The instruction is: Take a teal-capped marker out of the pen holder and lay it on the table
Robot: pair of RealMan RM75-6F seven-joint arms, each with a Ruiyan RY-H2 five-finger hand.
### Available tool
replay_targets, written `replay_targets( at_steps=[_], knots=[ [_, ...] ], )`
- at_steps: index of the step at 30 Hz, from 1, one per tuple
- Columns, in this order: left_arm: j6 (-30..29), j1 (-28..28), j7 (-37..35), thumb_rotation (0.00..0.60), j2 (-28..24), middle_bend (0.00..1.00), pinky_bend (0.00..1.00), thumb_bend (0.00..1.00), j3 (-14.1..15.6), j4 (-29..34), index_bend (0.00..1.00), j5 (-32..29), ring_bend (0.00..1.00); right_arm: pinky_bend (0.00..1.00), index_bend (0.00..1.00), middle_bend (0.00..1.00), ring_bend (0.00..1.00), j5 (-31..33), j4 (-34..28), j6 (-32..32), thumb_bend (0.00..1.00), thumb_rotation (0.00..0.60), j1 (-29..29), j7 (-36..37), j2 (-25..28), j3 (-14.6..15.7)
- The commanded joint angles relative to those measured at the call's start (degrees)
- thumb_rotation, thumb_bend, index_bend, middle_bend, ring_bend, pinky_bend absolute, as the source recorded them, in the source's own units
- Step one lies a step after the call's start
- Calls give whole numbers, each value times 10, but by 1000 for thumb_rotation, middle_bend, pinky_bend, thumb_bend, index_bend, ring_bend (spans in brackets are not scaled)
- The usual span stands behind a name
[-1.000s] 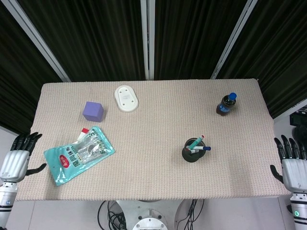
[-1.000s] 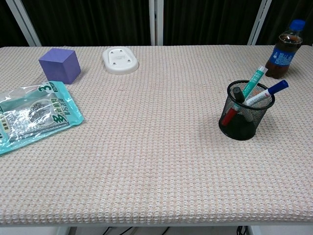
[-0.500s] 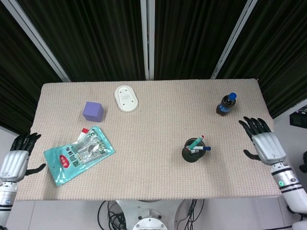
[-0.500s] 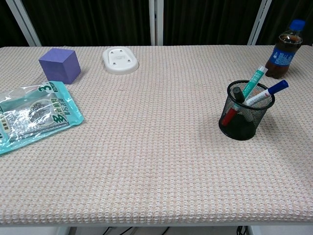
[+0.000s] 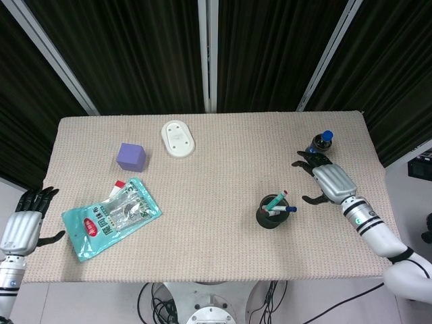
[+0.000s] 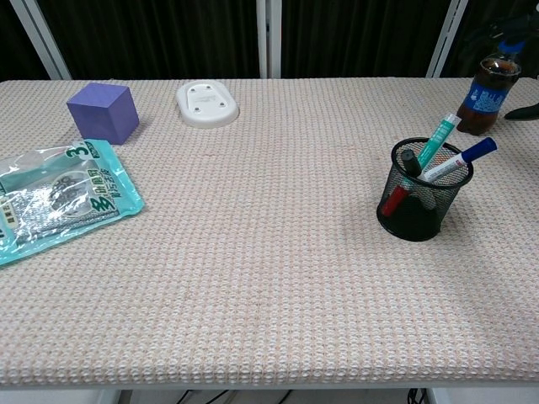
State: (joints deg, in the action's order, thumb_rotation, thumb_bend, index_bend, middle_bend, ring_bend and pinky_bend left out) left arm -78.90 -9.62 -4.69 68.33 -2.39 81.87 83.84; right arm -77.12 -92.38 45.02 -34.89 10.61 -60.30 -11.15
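Observation:
A black mesh pen holder (image 5: pixel 271 212) (image 6: pixel 418 199) stands right of the table's middle. A teal-capped marker (image 5: pixel 275 200) (image 6: pixel 437 140) leans out of it, beside a blue-capped marker (image 6: pixel 460 160) and a red one. My right hand (image 5: pixel 327 179) hovers to the right of the holder with fingers spread, holding nothing; only a fingertip (image 6: pixel 524 111) shows at the chest view's right edge. My left hand (image 5: pixel 23 221) hangs open off the table's left edge.
A cola bottle with a blue cap (image 5: pixel 320 146) (image 6: pixel 488 86) stands just behind my right hand. A purple cube (image 5: pixel 131 156), a white oval device (image 5: pixel 177 138) and a teal packet (image 5: pixel 110 217) lie on the left half.
My right hand has swung in from the table's right edge toward the pen holder and now hovers near the bottle. The left hand has stayed still.

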Motion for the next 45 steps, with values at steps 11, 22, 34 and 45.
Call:
replay_targets(
  at_steps=[11,22,34,45],
  knots=[
    [4,-1,0,600,-1,56,2,126,1,0,109,-1,0,0,325,19,0,-18,31,7,170,600,-14,63,-44,10],
    [1,1,1,600,-2,56,2,126,1,1,109,-2,0,0,392,28,0,-15,49,15,176,600,-21,48,-65,19],
    [9,-1,3,600,0,56,2,126,3,-1,109,-3,0,0,420,45,0,-25,63,17,177,600,-28,69,-84,28],
    [8,0,0,600,-4,56,2,126,4,2,109,-2,0,0,470,66,0,-28,63,19,204,600,-34,67,-88,33]
  ],
)
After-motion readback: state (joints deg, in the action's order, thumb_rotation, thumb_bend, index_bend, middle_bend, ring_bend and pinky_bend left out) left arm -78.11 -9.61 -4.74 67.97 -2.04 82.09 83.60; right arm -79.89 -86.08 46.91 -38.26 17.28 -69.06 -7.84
